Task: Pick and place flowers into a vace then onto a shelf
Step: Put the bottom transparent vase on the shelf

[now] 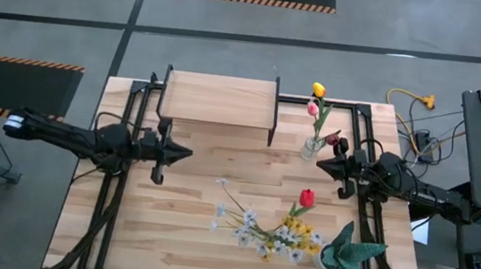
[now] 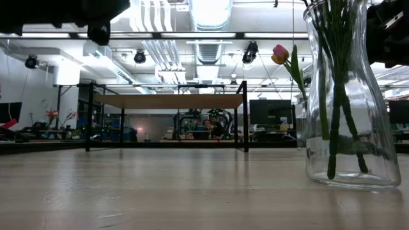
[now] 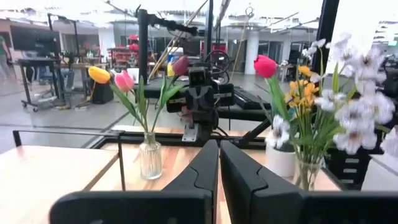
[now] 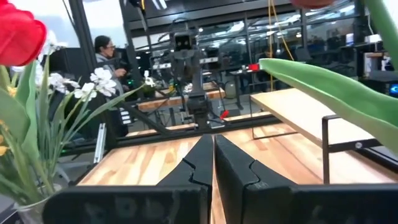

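Fingers clenched on both arms, nothing grasped.
The left gripper (image 1: 183,154) hangs at nine o'clock, the right gripper (image 1: 320,163) at three. One glass vase (image 1: 312,147) at one o'clock holds three tulips (image 1: 318,100); more flowers (image 1: 277,232), a red tulip and white and yellow blooms, stand at five. One shelf (image 1: 218,97) sits at twelve on the pale plank bench (image 1: 184,245). No readable writing.

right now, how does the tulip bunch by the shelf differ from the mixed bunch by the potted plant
The tulip bunch beside the shelf is sparse: three tulips, yellow, pink and dark maroon. The mixed bunch beside the potted plant is fuller: one red tulip among many small white blooms and yellow sprigs. Both stand in clear glass vases.
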{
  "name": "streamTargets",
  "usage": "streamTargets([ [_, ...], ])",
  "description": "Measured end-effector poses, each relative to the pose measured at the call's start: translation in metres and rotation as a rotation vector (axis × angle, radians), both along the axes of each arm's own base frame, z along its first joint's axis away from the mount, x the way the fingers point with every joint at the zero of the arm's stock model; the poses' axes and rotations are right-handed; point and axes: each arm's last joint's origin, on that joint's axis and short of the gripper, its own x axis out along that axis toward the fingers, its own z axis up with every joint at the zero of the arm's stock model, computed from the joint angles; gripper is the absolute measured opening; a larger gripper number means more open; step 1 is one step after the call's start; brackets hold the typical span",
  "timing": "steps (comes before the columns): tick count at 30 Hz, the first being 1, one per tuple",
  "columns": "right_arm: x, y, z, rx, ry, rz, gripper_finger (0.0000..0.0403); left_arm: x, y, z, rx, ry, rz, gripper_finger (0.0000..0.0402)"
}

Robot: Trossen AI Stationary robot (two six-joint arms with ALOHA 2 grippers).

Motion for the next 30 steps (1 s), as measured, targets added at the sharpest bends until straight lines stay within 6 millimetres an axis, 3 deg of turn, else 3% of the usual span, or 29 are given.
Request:
streamTargets([
  [11, 0.001, 0.000, -0.009, -0.008, 0.097, -0.003, 0.0009, -0.028, 0.007, -0.067, -0.024, -0.083, 0.064, 0.0000],
  [15, 0.001, 0.000, -0.009, -0.014, 0.095, -0.005, 0.0008, -0.028, 0.008, -0.069, 0.012, 0.018, 0.075, 0.0000],
  [22, 0.001, 0.000, -0.009, -0.038, 0.095, -0.007, 0.0009, -0.034, 0.010, -0.067, -0.015, -0.080, 0.086, 0.0000],
  [30, 0.001, 0.000, -0.009, -0.047, 0.095, -0.008, 0.0008, -0.033, 0.010, -0.074, -0.019, -0.018, 0.053, 0.0000],
])
